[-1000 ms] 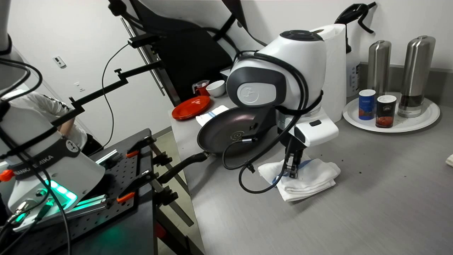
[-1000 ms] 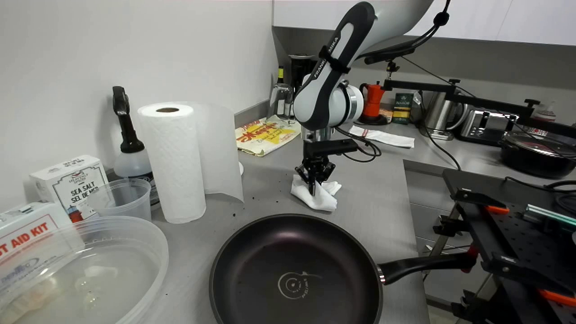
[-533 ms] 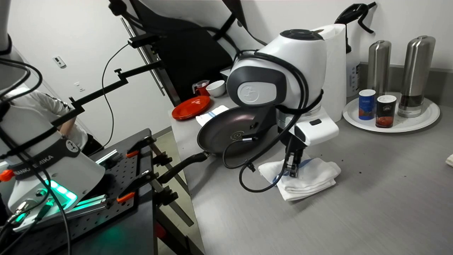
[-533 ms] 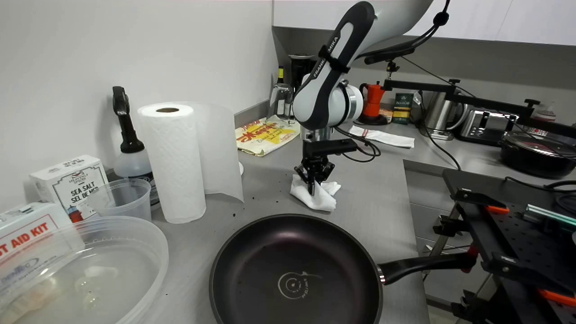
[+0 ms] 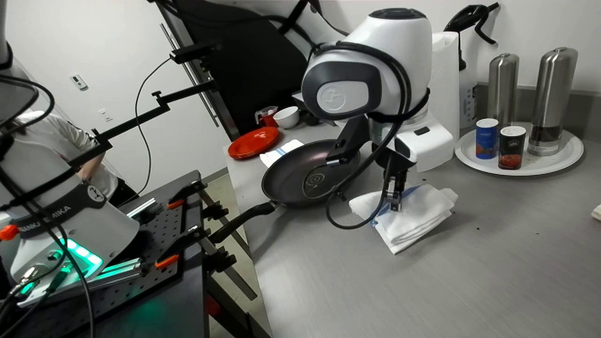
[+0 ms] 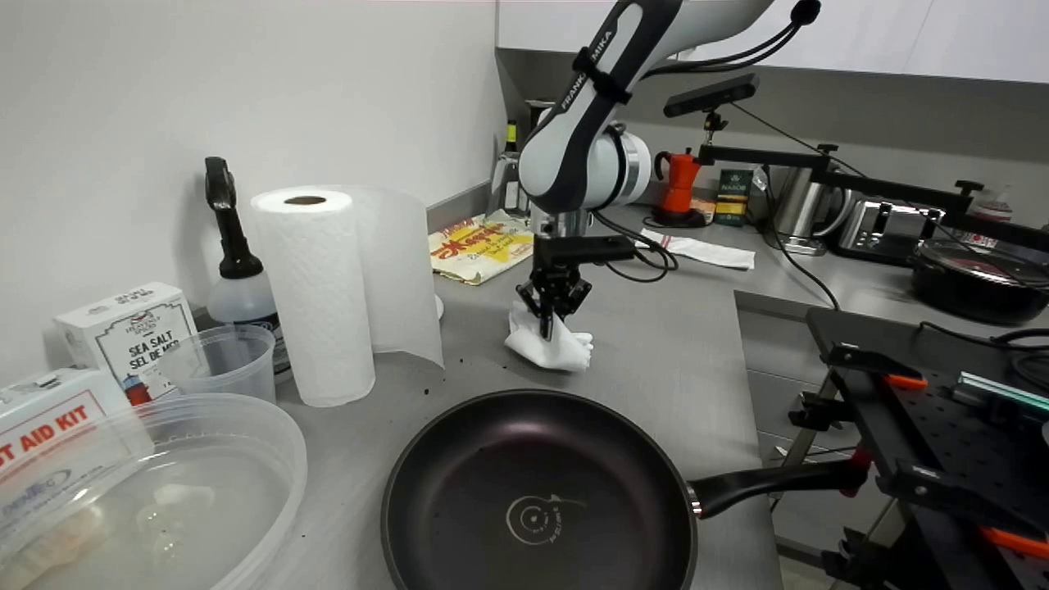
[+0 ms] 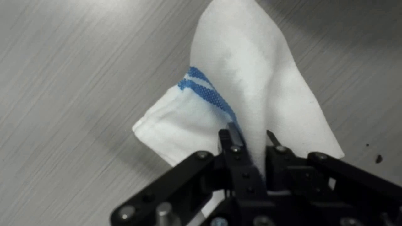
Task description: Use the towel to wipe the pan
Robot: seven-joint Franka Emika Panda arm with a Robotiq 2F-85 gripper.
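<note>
The towel, a folded white cloth with blue stripes, shows in both exterior views [image 5: 418, 218] [image 6: 551, 351] and fills the middle of the wrist view [image 7: 241, 59]. My gripper [image 7: 252, 133] is shut on a raised fold of it, one finger on each side. The gripper also shows in both exterior views [image 5: 395, 205] [image 6: 547, 332]. The towel seems slightly off the counter, but the gap is hard to judge. The black pan [image 6: 533, 459] lies on the counter beside the towel, apart from it. It also shows in an exterior view [image 5: 288, 183], partly behind the arm's cables.
A paper towel roll [image 6: 324, 311], a spray bottle [image 6: 242, 287] and clear plastic tubs [image 6: 164, 492] stand along the wall. A white plate [image 5: 544, 164] holds grinders and shakers. A red dish [image 5: 253, 142] and another striped cloth [image 5: 281, 152] lie beyond the pan.
The arm and gripper have risen and shifted toward the wall side, and the towel has moved with them, its lower edge rising and turning slightly. The pan has not moved.
</note>
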